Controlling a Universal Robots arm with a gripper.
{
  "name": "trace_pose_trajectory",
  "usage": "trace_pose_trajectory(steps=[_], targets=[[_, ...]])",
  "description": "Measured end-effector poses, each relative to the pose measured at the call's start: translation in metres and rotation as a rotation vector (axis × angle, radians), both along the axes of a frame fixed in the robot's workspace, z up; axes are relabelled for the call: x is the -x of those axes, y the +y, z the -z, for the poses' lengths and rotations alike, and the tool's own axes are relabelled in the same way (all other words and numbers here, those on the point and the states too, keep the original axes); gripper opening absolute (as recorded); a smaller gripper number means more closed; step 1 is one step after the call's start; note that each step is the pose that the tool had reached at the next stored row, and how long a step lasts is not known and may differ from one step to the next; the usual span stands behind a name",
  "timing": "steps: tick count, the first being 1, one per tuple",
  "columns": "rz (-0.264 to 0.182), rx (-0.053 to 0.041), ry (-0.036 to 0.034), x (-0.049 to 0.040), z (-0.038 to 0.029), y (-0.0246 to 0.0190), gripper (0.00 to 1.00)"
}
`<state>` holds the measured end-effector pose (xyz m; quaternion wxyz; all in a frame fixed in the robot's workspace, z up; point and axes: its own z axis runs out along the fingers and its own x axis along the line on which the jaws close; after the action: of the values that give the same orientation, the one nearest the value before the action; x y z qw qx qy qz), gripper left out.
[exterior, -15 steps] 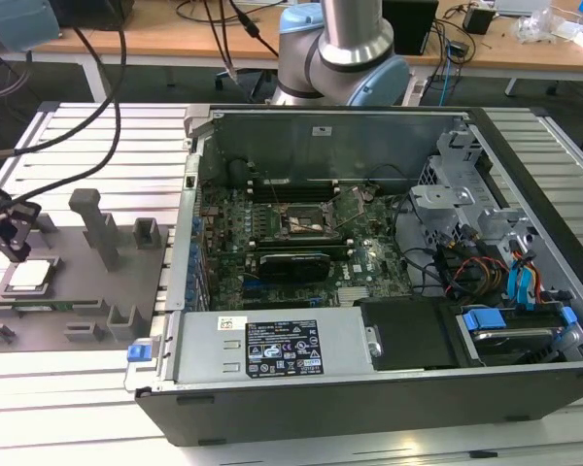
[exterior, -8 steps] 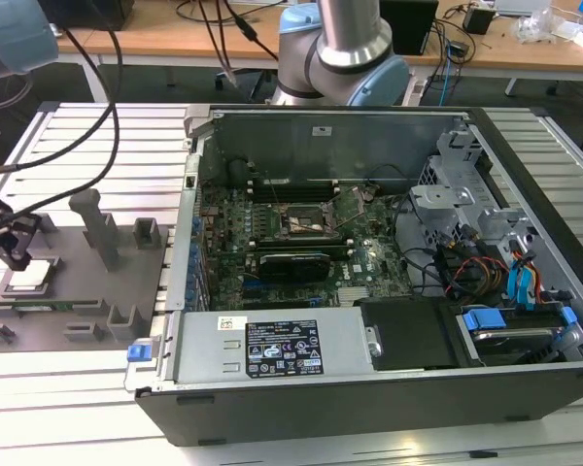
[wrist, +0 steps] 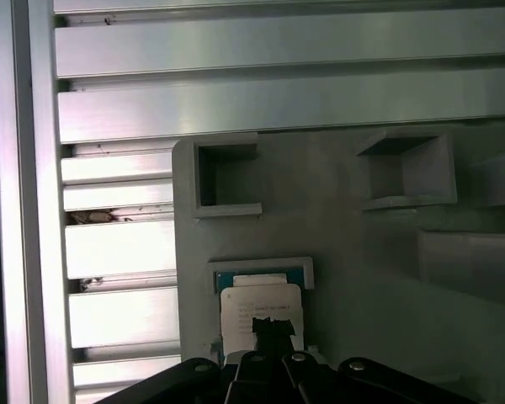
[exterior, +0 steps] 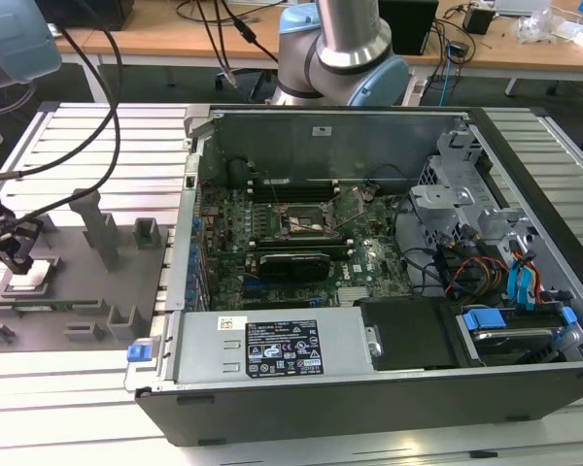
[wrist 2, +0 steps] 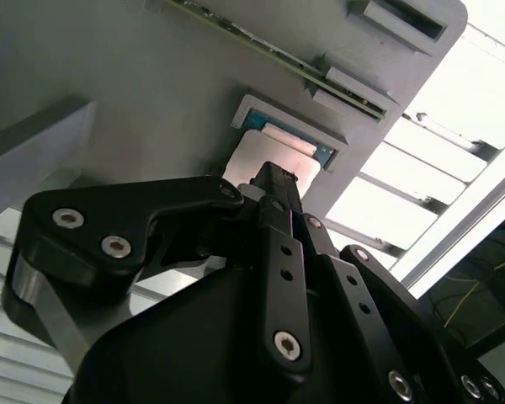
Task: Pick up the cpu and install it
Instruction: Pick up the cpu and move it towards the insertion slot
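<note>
Aluminium slats form the table (exterior: 78, 408), on which a grey tray (exterior: 87, 282) is laid at the exterior view's left and an open computer case (exterior: 369, 126) at the centre; a motherboard (exterior: 272, 243) with a dark framed socket (exterior: 306, 219) is seen inside the case; wooden desks (exterior: 534, 53) strewn with cables (exterior: 214, 34) are ranged behind, and the arm's base (exterior: 340, 49) is mounted beyond the case. The cpu (wrist: 257, 305) is seated flat in a shallow holder on the tray, near the tray's edge beside the bare slats; its silver top is shown in both wrist views. The gripper (wrist: 273, 330) is held directly over the cpu, well apart from the case; its fingers are drawn together with no gap seen between them, and nothing is clasped; whether the tips are touching the metal top cannot be told.
</note>
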<state>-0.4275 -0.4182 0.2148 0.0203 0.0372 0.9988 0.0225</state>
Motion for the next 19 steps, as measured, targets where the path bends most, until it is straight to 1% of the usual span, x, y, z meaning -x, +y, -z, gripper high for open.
trace_pose_trajectory(steps=[2,4,5,8,9,12,13,14,16,19], targets=[[0.0,0.0001,0.0,0.0,0.0001,0.0,0.11],[0.0,0.0001,0.0001,0.0,0.0001,0.0,0.24],[0.0,0.0,0.0,0.0,0.0003,0.0,0.24],[0.0,0.0,0.0001,0.0,0.0003,0.0,0.42],[0.0,0.0,0.0,0.0,0.0004,0.0,0.42],[0.0,0.0,0.0,0.0,0.0005,0.0,0.6],[0.0,0.0,0.0,0.0,0.0005,0.0,0.6],[0.0,0.0,0.0001,0.0,0.0005,0.0,0.66],[0.0,-0.0003,-0.0006,-0.0001,0.0023,0.0001,0.66],[0.0,0.0,-0.0001,0.0,0.0082,0.0,0.66]])
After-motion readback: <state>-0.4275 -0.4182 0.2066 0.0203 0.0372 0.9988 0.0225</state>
